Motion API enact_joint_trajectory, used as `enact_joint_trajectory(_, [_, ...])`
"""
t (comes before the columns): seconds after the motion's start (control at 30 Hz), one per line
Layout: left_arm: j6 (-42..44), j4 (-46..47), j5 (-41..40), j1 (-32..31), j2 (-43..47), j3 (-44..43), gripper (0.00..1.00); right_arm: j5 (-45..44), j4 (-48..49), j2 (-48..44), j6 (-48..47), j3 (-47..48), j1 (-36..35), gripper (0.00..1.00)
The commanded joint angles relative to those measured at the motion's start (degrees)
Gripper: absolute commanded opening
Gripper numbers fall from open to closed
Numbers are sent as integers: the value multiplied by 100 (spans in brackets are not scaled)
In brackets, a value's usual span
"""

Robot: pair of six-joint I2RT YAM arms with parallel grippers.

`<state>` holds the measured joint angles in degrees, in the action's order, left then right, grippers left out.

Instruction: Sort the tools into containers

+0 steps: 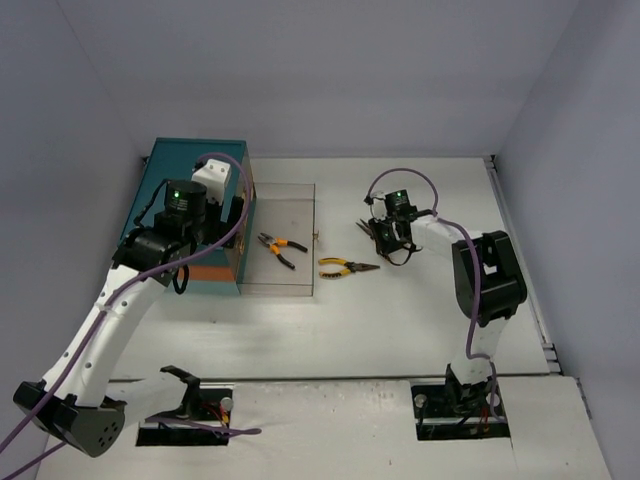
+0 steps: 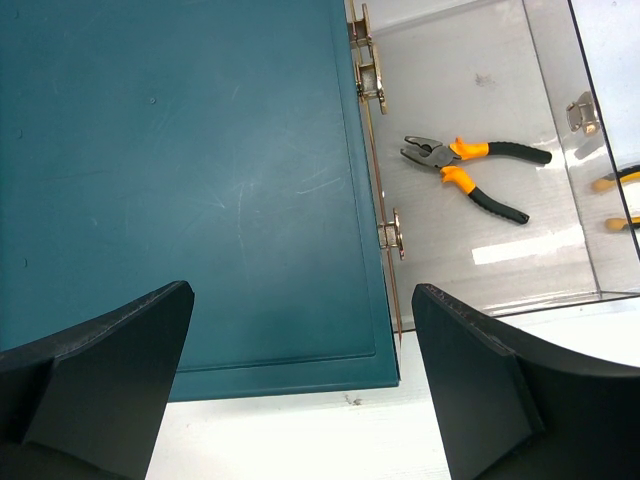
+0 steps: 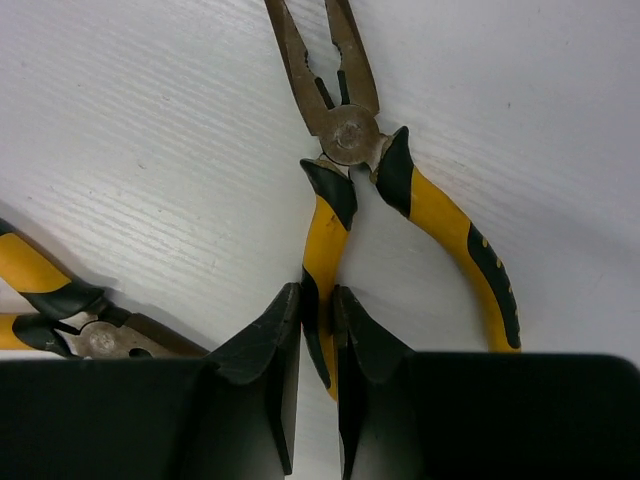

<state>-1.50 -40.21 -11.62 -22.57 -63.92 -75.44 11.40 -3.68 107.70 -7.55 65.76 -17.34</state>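
Note:
My right gripper is shut on one handle of yellow-and-black long-nose pliers, which lie flat on the white table with their nose pointing away. A second pair of yellow-handled pliers lies just to the left. In the top view another yellow pair rests on the table beside my right gripper. My left gripper hangs open and empty over the lid of the teal chest. Orange-handled pliers lie in the clear drawer pulled out of the chest.
The other drawers' brass pulls run along the chest's right edge. Grey walls close in the table at the back and both sides. A purple cable loops above the right arm.

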Motion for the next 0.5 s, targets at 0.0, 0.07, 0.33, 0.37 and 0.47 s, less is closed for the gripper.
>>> enact_joint_trajectory(0.0, [18, 212, -16, -46, 5, -249, 89, -517, -24, -316, 55, 346, -221, 0])
enact_joint_trajectory(0.07, [18, 206, -16, -46, -2, -265, 89, -633, -27, -579, 109, 537, -347, 0])
enact_joint_trajectory(0.33, [31, 224, -60, -46, 33, -252, 89, -951, -23, -1107, 594, 1722, -1474, 0])
enact_joint_trajectory(0.37, [33, 222, -62, -46, 40, -252, 89, -978, -16, -1047, 700, 1895, -1600, 0])
enact_joint_trajectory(0.47, [18, 224, -79, -46, 74, -251, 89, -1039, -1, -765, 1049, 2360, -1935, 0])
